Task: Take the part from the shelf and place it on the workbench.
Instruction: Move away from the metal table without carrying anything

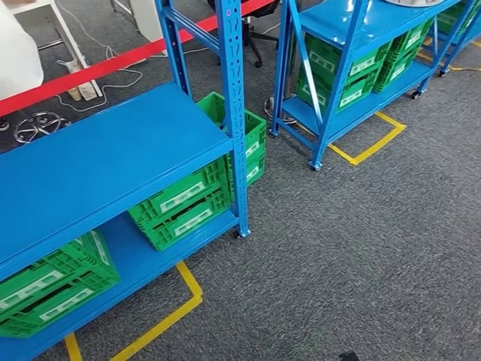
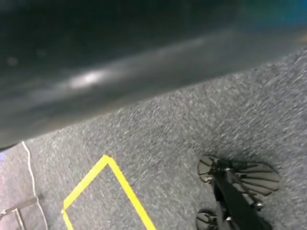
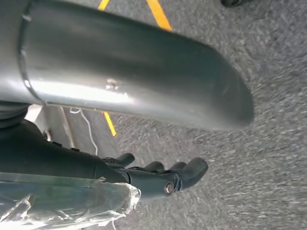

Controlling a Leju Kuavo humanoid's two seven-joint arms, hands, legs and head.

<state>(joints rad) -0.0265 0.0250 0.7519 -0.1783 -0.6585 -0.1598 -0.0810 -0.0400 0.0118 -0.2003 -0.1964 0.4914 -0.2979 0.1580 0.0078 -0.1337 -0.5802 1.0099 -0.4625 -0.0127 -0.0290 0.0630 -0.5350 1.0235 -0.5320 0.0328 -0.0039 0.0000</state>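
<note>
While the robot stands on the grey carpet (image 1: pixel 340 248) by the blue shelf (image 1: pixel 102 158) with its green crates (image 1: pixel 181 207), its right hand (image 3: pixel 152 175) hangs low over the floor, likely to keep clear for walking. Its dark fingers (image 3: pixel 188 170) reach out almost straight. A crinkly clear wrap on the robot's own arm lies behind them, its long side running the way they point. I cannot tell if anything is gripped. The left hand is too blurry to tell.
</note>
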